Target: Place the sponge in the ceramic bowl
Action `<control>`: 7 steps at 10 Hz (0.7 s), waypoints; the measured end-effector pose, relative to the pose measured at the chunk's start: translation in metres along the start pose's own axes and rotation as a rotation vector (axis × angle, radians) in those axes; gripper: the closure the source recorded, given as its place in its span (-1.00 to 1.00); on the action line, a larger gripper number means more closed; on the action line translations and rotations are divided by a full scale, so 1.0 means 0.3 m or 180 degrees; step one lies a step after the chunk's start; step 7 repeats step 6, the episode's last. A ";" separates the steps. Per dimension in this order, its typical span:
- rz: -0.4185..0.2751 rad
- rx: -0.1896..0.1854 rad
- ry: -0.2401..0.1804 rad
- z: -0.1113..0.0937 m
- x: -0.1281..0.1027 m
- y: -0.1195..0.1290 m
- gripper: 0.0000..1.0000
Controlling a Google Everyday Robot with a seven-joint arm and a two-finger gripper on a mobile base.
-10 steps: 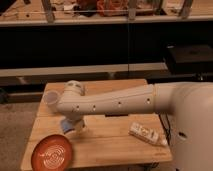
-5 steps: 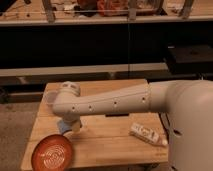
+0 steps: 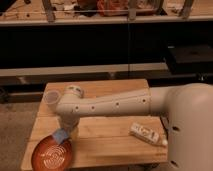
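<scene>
The red-orange ceramic bowl point(image 3: 52, 155) with pale rings inside sits at the table's front left corner. My gripper point(image 3: 65, 131) points down from the white arm, just above the bowl's far rim. It is shut on the small blue-grey sponge point(image 3: 60, 135), which hangs over the rim's upper right edge. The fingers themselves are mostly hidden behind the wrist and the sponge.
A translucent white cup point(image 3: 50, 98) stands at the back left of the wooden table point(image 3: 110, 142), close behind my arm. A white packet point(image 3: 147, 134) with printed labels lies toward the front right. Dark shelving runs behind the table.
The arm has swung left and down, carrying the sponge from above the table's middle left to the bowl's far rim.
</scene>
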 end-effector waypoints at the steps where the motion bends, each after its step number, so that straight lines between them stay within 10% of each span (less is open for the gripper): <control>1: -0.0100 -0.0018 -0.0051 0.026 -0.031 0.009 1.00; 7: -0.0719 -0.0104 -0.0191 0.074 -0.222 -0.006 0.58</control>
